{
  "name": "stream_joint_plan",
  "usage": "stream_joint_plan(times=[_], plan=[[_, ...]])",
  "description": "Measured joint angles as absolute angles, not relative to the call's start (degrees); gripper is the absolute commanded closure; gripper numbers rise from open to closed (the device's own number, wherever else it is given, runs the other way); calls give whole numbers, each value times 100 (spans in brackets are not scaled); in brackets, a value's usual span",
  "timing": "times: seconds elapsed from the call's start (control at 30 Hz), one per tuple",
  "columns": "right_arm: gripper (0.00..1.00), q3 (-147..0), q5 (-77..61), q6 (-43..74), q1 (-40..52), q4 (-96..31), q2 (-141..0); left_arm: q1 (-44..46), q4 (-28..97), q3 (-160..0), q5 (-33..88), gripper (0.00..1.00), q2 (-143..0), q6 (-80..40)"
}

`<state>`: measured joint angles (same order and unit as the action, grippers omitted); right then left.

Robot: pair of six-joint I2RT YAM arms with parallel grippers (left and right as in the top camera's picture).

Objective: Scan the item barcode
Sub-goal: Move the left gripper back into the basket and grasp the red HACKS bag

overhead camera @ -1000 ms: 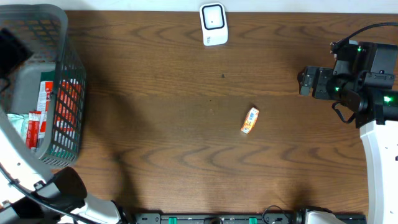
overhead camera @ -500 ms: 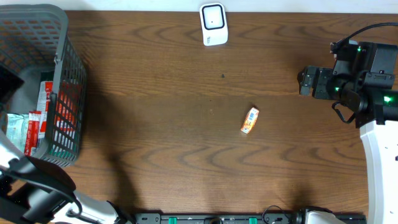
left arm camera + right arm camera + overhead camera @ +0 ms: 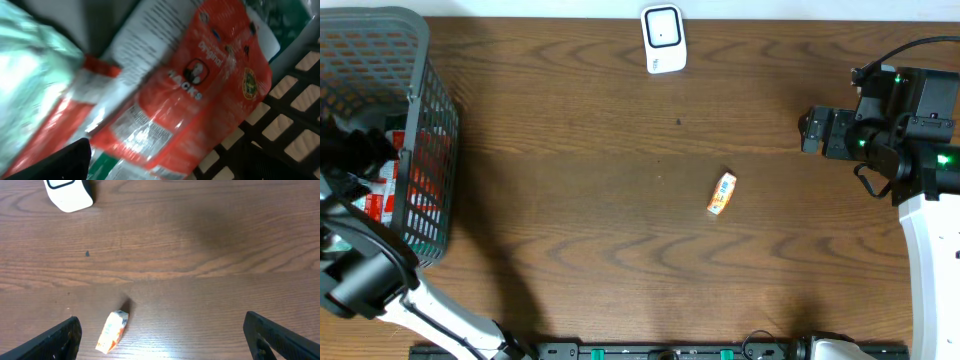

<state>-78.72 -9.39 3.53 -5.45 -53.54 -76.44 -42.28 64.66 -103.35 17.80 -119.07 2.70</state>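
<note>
The left pincer [image 3: 160,167] hung released inside the basket [image 3: 430,120] over a red packet [image 3: 200,90], and the right pincer [image 3: 167,337], also released, was far from the basket, an orange packet [image 3: 722,194] on the worktop [image 3: 570,150] between.

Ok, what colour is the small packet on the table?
The small packet is orange and white; the overhead view shows it best.
</note>
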Motion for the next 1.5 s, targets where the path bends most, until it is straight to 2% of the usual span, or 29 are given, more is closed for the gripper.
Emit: stream_joint_plan(times=[0.3,0.37,0.4,0.47,0.57,0.83,1.2,1.33,1.5], plan=[[1,-7872,-939,353,-545,-5354,-7644,-4228,6475,-10331,2246,10,-12501,458],[1,-7872,-939,353,-545,-5354,-7644,-4228,6490,-10331,2294,17,-12551,460],[1,-7872,-939,353,-545,-5354,-7644,-4228,6493,-10331,2324,25,-12569,464],[1,-7872,-939,353,-545,-5354,-7644,-4228,6512,-10331,2366,35,-12582,499],[1,-7872,-939,353,-545,-5354,-7644,-4228,6543,-10331,2497,40,-12582,484],[1,-7872,-939,353,-545,-5354,-7647,-4257,6552,-10331,3030,39,-12582,478],[1,-7872,-939,353,-545,-5354,-7644,-4224,6499,-10195,2864,40,-12582,480],[1,-7872,-939,353,-545,-5354,-7644,-4180,6375,-10055,2836,71,-12580,513],[1,-7872,-939,353,-545,-5354,-7644,-4084,6401,-10036,3179,89,-12519,475]])
